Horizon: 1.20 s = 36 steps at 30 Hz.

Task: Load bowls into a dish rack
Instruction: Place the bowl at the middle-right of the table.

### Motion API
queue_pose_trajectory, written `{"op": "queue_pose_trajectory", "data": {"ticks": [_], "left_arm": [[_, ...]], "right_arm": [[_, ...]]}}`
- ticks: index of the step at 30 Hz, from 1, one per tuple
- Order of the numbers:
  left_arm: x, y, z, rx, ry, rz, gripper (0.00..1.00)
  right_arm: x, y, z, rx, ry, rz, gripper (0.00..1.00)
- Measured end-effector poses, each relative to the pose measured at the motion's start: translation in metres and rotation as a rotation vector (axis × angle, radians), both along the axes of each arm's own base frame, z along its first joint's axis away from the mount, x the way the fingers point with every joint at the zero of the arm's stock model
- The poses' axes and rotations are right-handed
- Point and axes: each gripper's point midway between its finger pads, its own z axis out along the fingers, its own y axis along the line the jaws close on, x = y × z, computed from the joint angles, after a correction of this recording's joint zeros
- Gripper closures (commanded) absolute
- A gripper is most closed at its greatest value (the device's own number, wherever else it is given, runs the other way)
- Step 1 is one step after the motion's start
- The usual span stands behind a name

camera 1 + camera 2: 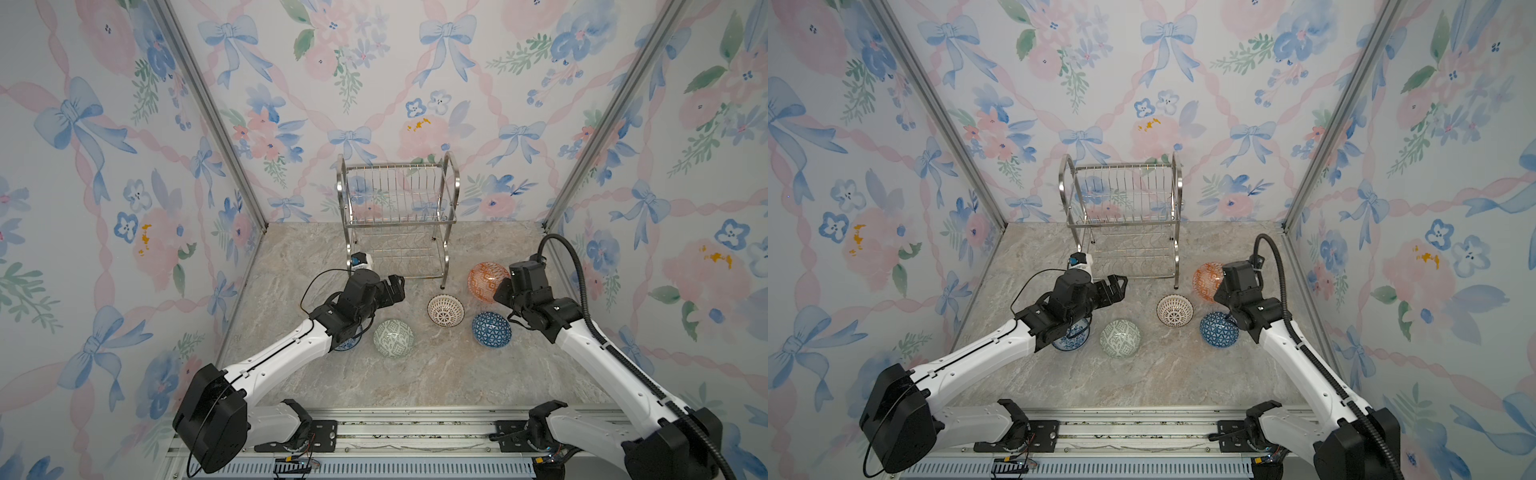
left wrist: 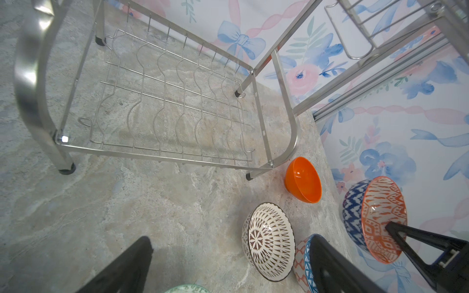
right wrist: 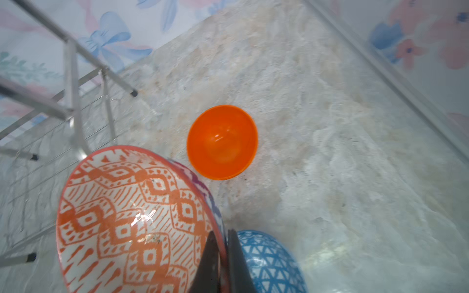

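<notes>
Right gripper (image 3: 223, 237) pinches the glossy, likely fragile red-orange patterned bowl (image 3: 127, 215) by its slippery rim; left gripper (image 1: 397, 287) spread wide, empty

Robot lab test cell, dressed as a kitchen: floral bow-print wallpaper panels (image 1: 395, 75) framed by bare aluminium extrusion posts (image 1: 210, 112), grey marble-look worktop (image 1: 436, 374), two white-and-black robot arms (image 1: 282, 353) on a slotted aluminium rail (image 1: 415, 432), shiny two-tier stainless wire dish rack (image 1: 399, 208).

We see a marbled table (image 1: 415, 374), floral bow-patterned walls (image 1: 374, 62) at twelve o'clock, and an aluminium rail (image 1: 415, 424) at six o'clock.
</notes>
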Motion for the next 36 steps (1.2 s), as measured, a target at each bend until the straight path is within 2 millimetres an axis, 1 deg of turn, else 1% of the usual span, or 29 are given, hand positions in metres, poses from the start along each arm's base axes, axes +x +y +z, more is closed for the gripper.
{"op": "queue_pose_trajectory", "data": {"ticks": [2,3,5,7,9,12,15,17,20,24,28,32,33,34,35,36], "left_arm": [[-0.001,0.002,-0.002,0.007,-0.001,-0.002,0.03],[-0.002,0.004,-0.003,0.011,-0.001,-0.001,0.03],[-0.004,0.01,-0.006,0.015,-0.001,0.006,0.03],[-0.006,0.019,-0.009,0.017,0.002,0.02,0.03],[-0.006,0.028,-0.013,0.019,0.007,0.035,0.03],[-0.004,0.039,-0.022,0.018,0.025,0.052,0.02],[-0.005,0.053,-0.036,0.023,0.058,0.071,0.03],[-0.007,0.064,-0.044,0.026,0.076,0.089,0.02],[-0.007,0.077,-0.045,0.017,0.081,0.112,0.03],[-0.004,0.088,-0.043,0.008,0.084,0.135,0.03],[-0.004,0.095,-0.047,0.004,0.096,0.144,0.03],[-0.007,0.097,-0.054,0.002,0.12,0.135,0.02],[-0.008,0.096,-0.055,0.001,0.123,0.131,0.03],[-0.008,0.095,-0.055,-0.001,0.124,0.126,0.02],[-0.009,0.094,-0.055,-0.003,0.125,0.123,0.03],[-0.009,0.093,-0.055,-0.006,0.127,0.118,0.02]], "right_arm": [[-0.01,-0.037,-0.012,0.015,0.031,-0.112,1.0],[-0.016,-0.052,-0.02,0.03,0.053,-0.157,1.0],[-0.023,-0.072,-0.036,0.061,0.096,-0.22,1.0],[-0.028,-0.083,-0.054,0.093,0.147,-0.256,1.0],[-0.03,-0.085,-0.074,0.121,0.2,-0.265,1.0],[-0.03,-0.081,-0.099,0.153,0.266,-0.252,1.0],[-0.028,-0.077,-0.118,0.171,0.317,-0.235,1.0],[-0.024,-0.077,-0.127,0.173,0.334,-0.225,0.97],[-0.016,-0.076,-0.13,0.18,0.323,-0.21,0.94],[-0.009,-0.076,-0.133,0.178,0.309,-0.195,0.91],[-0.004,-0.077,-0.135,0.172,0.31,-0.19,0.83],[-0.004,-0.078,-0.145,0.155,0.341,-0.178,0.72],[-0.004,-0.079,-0.145,0.152,0.343,-0.18,0.66],[-0.004,-0.079,-0.145,0.147,0.343,-0.182,0.56],[-0.004,-0.08,-0.144,0.138,0.343,-0.179,0.54],[-0.004,-0.081,-0.144,0.13,0.343,-0.176,0.53]]}}
